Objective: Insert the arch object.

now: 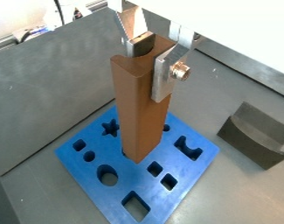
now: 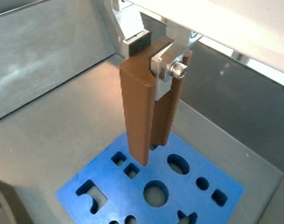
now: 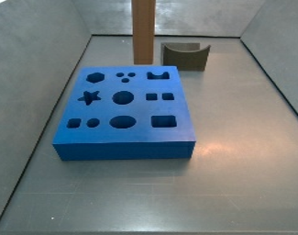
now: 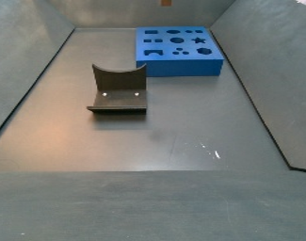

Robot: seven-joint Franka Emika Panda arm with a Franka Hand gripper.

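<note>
in both wrist views the gripper (image 1: 148, 51) (image 2: 152, 54) has its silver fingers (image 1: 168, 73) (image 2: 171, 66) closed on the top end of the arch object (image 1: 141, 109) (image 2: 148, 114), a tall orange-brown block hanging upright. its lower end sits over the blue board (image 1: 103, 197) (image 2: 232, 195), among the shaped holes; it does not touch the board.

in a side view the block (image 3: 144, 32) hangs upright in the air above the board (image 3: 124, 145), beside the dark scooped block (image 3: 185, 55); the gripper is out of frame.

in a side view the board (image 4: 181, 63) lies at the far end and the scooped block (image 4: 118, 91) nearer, close together on the grey floor (image 4: 155, 151).
</note>
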